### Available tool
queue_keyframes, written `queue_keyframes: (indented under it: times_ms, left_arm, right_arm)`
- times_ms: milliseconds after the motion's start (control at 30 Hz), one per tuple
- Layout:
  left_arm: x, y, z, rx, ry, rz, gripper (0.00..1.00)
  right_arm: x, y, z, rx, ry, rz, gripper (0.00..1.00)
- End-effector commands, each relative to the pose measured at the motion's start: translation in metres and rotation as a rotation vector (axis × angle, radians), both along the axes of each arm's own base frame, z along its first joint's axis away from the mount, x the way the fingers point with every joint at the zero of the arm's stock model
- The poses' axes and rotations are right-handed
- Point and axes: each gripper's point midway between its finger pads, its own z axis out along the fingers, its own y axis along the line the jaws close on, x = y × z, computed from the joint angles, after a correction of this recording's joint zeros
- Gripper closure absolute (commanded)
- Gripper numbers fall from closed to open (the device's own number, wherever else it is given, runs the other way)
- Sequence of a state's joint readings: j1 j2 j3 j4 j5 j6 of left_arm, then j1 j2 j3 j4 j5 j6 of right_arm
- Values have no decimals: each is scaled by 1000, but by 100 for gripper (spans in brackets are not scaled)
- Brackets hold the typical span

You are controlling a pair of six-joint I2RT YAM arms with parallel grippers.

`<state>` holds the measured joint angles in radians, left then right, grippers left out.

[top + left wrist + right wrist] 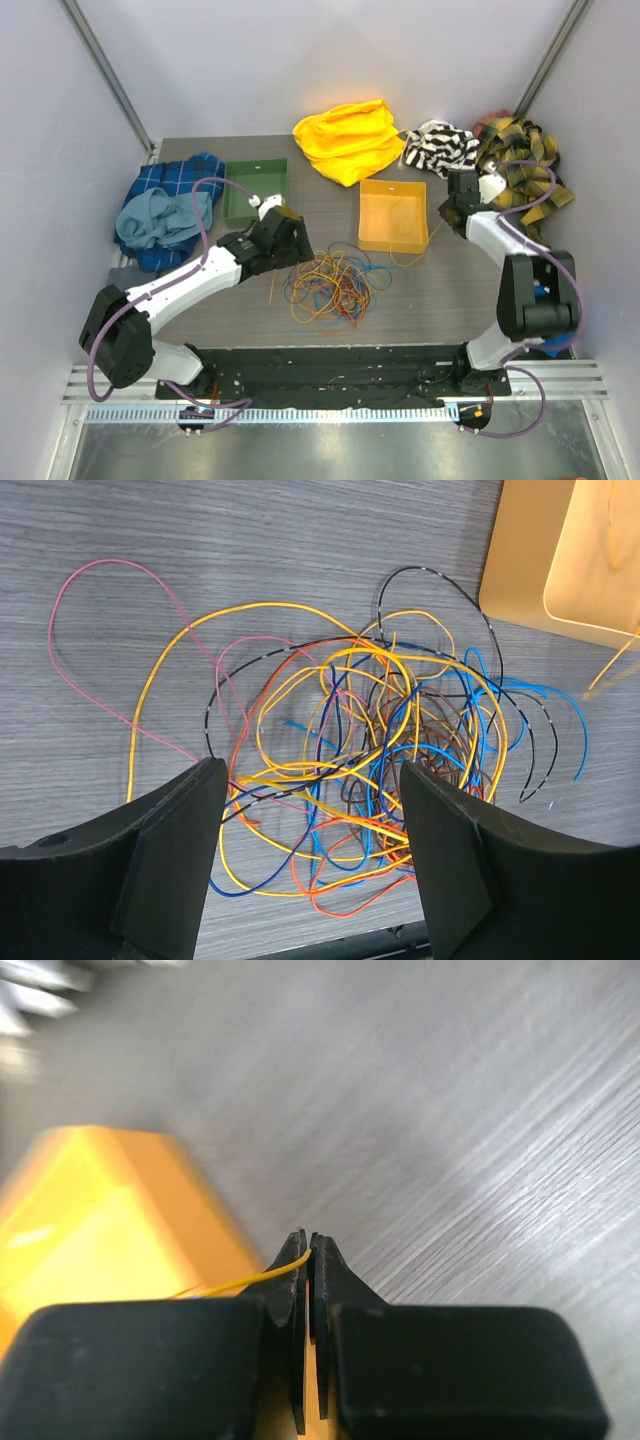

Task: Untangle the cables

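While the left gripper [310,780] hangs with jaws spread wide over the tangled cables [370,770] at table centre, the right gripper [306,1245], at three o'clock of the orange bin [392,215], pinches one yellow cable [250,1278] tight.

The cables [380,770] mix orange, yellow and blue, with some pink, black and red strands. The counter [440,290] is grey with a wood grain. The orange bin [392,215] is plain, as are the green bin [245,185], the yellow cloth [350,140] and the teal cloth [150,222]. The striped cloth [440,148] is black and white. The plaid cloth [520,160] is yellow and dark, and the checked cloth [180,180] is blue.
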<state>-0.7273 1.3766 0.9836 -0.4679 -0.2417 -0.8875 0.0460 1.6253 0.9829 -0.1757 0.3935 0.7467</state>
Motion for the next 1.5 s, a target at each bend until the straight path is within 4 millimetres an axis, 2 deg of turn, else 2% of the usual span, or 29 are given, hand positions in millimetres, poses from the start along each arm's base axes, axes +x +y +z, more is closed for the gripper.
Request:
queue_keyframes:
  times_ms: [0, 167, 267, 400, 533, 667, 867, 900, 933, 967, 1000, 1033, 1100, 1200, 1333, 1433, 1467]
  left_arm:
    - [1, -6, 16, -44, -46, -4, 26]
    - [-4, -10, 16, -50, -47, -10, 27]
    - [-6, -13, 20, -52, -60, -18, 26]
    - [-10, -14, 23, -52, -67, -23, 27]
    - [-13, -10, 25, -51, -74, -20, 27]
    - [-16, -6, 21, -44, -74, -14, 27]
    - [-18, -3, 19, -36, -71, -16, 27]
    - [-19, -2, 20, -36, -73, -17, 27]
    - [-19, -2, 20, -36, -73, -17, 27]
    - [-19, -2, 20, -36, -73, -17, 27]
    - [-20, -1, 22, -39, -77, -18, 27]
    - [-19, -1, 22, -40, -79, -16, 27]
    - [-20, -1, 24, -44, -83, -18, 26]
    - [-21, 1, 27, -49, -89, -17, 26]
    - [-22, 3, 32, -54, -100, -12, 26]
    - [-22, 3, 34, -57, -103, -12, 26]
    - [-23, 4, 36, -57, -105, -13, 26]
  right_arm:
    - [12, 16, 124, -66, -253, 42, 99]
    - [16, 35, 175, -45, -332, 87, 99]
    - [21, 45, 187, -40, -356, 108, 99]
    - [32, 55, 190, -36, -375, 132, 99]
    - [44, 65, 182, -82, -357, 154, 99]
    - [53, 80, 154, -99, -302, 181, 99]
    - [54, 90, 118, -151, -229, 212, 99]
    - [53, 94, 112, -173, -213, 238, 96]
    - [52, 95, 110, -184, -206, 243, 78]
    - [50, 94, 105, -194, -195, 248, 67]
    - [48, 97, 105, -206, -193, 253, 50]
    - [46, 95, 104, -217, -186, 251, 43]
    - [44, 93, 107, -233, -187, 247, 36]
    - [42, 89, 113, -246, -188, 238, 33]
    - [34, 87, 136, -261, -225, 230, 33]
    - [26, 88, 145, -266, -233, 232, 33]
    - [20, 91, 156, -261, -257, 237, 33]
